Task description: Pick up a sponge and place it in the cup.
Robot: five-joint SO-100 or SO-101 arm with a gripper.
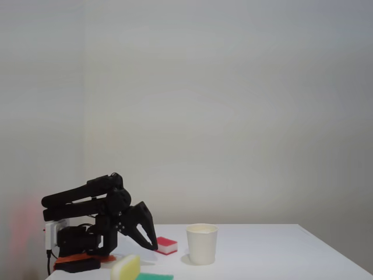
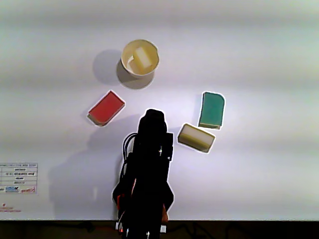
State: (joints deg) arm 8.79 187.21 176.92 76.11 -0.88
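Observation:
The white paper cup stands upright on the white table; in the other view its rim sits at the far middle. The small yellow sponge lies inside the cup, leaning against its wall. My black gripper hangs fingertips-down over the table, left of the cup in the fixed view and on the near side of it in the other view. The arm is folded back over its base. The jaws look shut with nothing between them, and they are apart from the cup.
A red-and-white sponge lies left of the gripper in the other view. A green sponge and a rounder yellow sponge lie to its right. A printed label sits at the near left table edge.

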